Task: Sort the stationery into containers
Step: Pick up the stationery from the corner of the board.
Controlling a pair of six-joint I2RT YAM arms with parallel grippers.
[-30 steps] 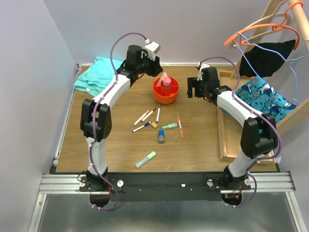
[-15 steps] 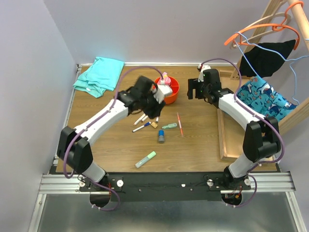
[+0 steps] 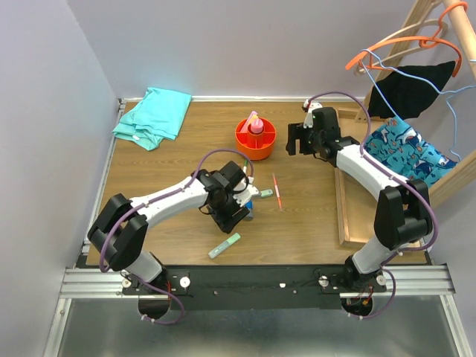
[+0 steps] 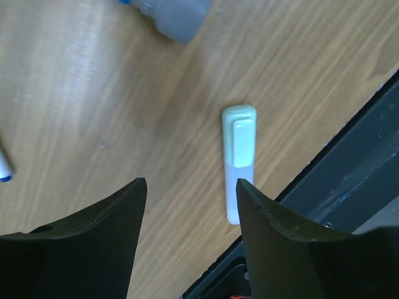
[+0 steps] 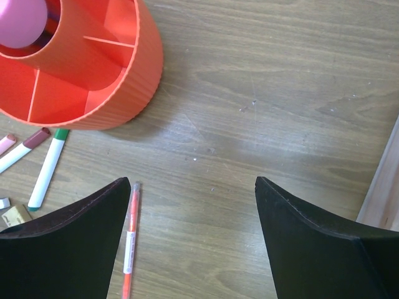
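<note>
Moved since half a second ago: left arm, swung from beside the organiser toward the near edge of the tabletop; right arm almost unchanged. Teal cloth: folded, far left corner, well apart from everything else. Left fingers: spread, holding nothing, hanging above bare wood. Pale green highlighter: flat on the tabletop near its front edge, just right of the gap between the left fingers in the wrist view, not touched. Blue-grey cylinder: lying beyond the highlighter, apart from it. Markers: four white-barrelled ones, capped green, dark red, pink and blue, flat beside the organiser's base; mostly hidden under the left arm from above. Tan block: near the markers, cut by the edge of the right wrist view. Organiser: round, orange-red, upright at the middle rear, pink centre piece, the compartments seen in the right wrist view bare. Mint highlighter: short, flat, just right of the left arm. Orange pen: flat, pointing toward the organiser, apart from it. Right fingers: spread, holding nothing, above the tabletop just right of the organiser. Wooden tray: along the right edge.
</note>
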